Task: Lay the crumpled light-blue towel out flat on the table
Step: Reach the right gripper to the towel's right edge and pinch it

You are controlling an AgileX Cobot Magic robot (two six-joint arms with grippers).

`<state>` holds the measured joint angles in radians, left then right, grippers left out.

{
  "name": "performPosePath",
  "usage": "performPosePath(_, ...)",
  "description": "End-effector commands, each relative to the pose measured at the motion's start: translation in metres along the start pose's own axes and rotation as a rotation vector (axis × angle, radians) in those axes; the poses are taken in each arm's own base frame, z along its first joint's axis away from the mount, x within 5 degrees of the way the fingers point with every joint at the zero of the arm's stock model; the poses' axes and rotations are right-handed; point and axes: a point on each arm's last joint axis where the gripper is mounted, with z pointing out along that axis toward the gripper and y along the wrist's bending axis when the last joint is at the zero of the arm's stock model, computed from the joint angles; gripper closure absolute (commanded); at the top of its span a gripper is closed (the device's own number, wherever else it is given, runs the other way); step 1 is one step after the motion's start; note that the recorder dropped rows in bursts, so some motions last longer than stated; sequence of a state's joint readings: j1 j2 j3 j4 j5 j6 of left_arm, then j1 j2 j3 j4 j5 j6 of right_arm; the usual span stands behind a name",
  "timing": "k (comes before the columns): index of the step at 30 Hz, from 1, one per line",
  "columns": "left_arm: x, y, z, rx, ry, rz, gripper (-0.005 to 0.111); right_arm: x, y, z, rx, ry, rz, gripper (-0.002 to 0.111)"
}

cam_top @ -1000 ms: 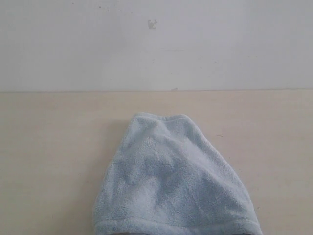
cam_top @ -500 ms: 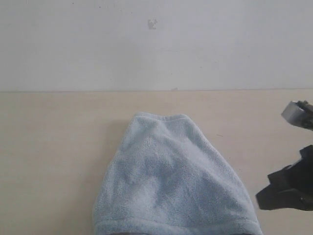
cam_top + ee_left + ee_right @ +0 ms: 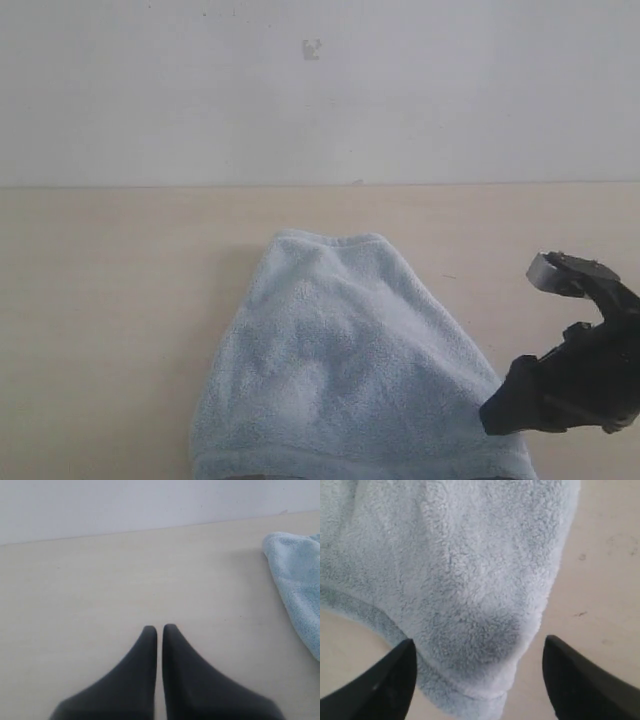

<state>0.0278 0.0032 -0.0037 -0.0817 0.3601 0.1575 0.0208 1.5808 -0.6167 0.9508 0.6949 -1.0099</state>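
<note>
- The towel (image 3: 345, 370) lies partly spread in a tapered shape, narrow at the back and wide at the front, on the table (image 3: 100, 300), near the middle of the front side in the exterior view
- The right gripper (image 3: 479, 641) has its jaws wide apart and grips nothing; a folded bulge at the towel's right side sits between its two fingers
- The left gripper (image 3: 159, 628) has its fingers pressed together, nothing between them, with bare table in front and the towel well apart from it
</note>
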Motion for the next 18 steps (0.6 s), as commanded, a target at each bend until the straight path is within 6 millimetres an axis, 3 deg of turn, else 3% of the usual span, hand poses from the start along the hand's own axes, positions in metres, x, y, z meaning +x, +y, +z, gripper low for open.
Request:
performPosePath(1, 0.001, 0.0, 0.0, 0.004, -0.005, -0.014, 0.103, 0.003, -0.003, 0.009, -0.027, 0.052, 0.023, 0.041)
performPosePath(6, 0.001, 0.0, 0.0, 0.004, -0.005, -0.014, 0.103, 0.008, -0.008, 0.025, -0.087, 0.13, 0.08, 0.045)
performPosePath(9, 0.001, 0.0, 0.0, 0.004, -0.005, -0.014, 0.103, -0.007, -0.003, 0.02, -0.144, 0.122, 0.055, 0.073)
performPosePath(11, 0.001, 0.0, 0.0, 0.004, -0.005, -0.014, 0.103, -0.026, 0.007, 0.009, -0.232, 0.11, 0.009, 0.107)
performPosePath(15, 0.001, 0.0, 0.0, 0.004, -0.005, -0.014, 0.103, -0.061, 0.043, -0.026, -0.524, -0.017, -0.009, 0.107)
performPosePath(18, 0.001, 0.0, 0.0, 0.004, -0.005, -0.014, 0.103, -0.079, 0.065, -0.055, -0.589, -0.228, -0.094, 0.107)
